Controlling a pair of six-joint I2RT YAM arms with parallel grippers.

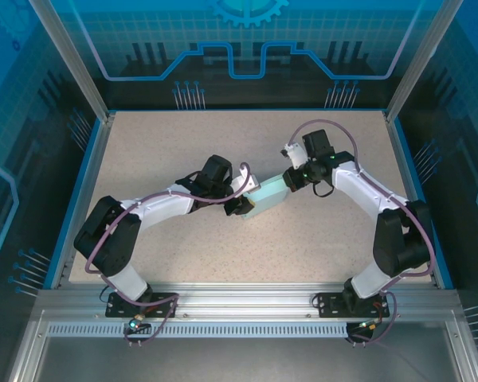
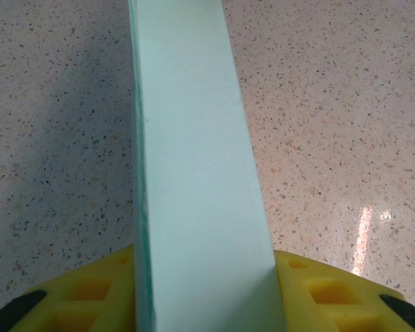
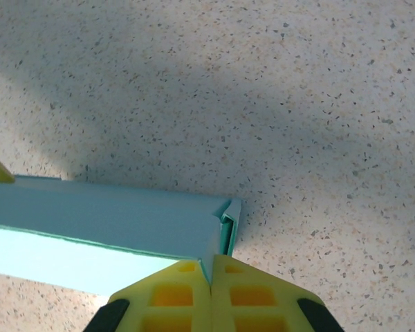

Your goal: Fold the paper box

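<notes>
The paper box (image 1: 268, 196) is seen near the middle of the tabletop (image 1: 223, 263), caught between the two arms. Its near-left end is clamped by the left end effector (image 1: 243, 208); in the left wrist view a pale panel (image 2: 194, 173) is gripped edge-up between the yellow fingers (image 2: 90, 294). The right end effector (image 3: 212, 271) is pressed together at the box's far-right corner (image 3: 218, 228), where a thin card edge appears to be pinched.

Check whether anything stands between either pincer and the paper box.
Nothing visible does. The left pincer clamps the paper box between its yellow fingers, and the right pincer is shut on a thin card edge at the other end.
</notes>
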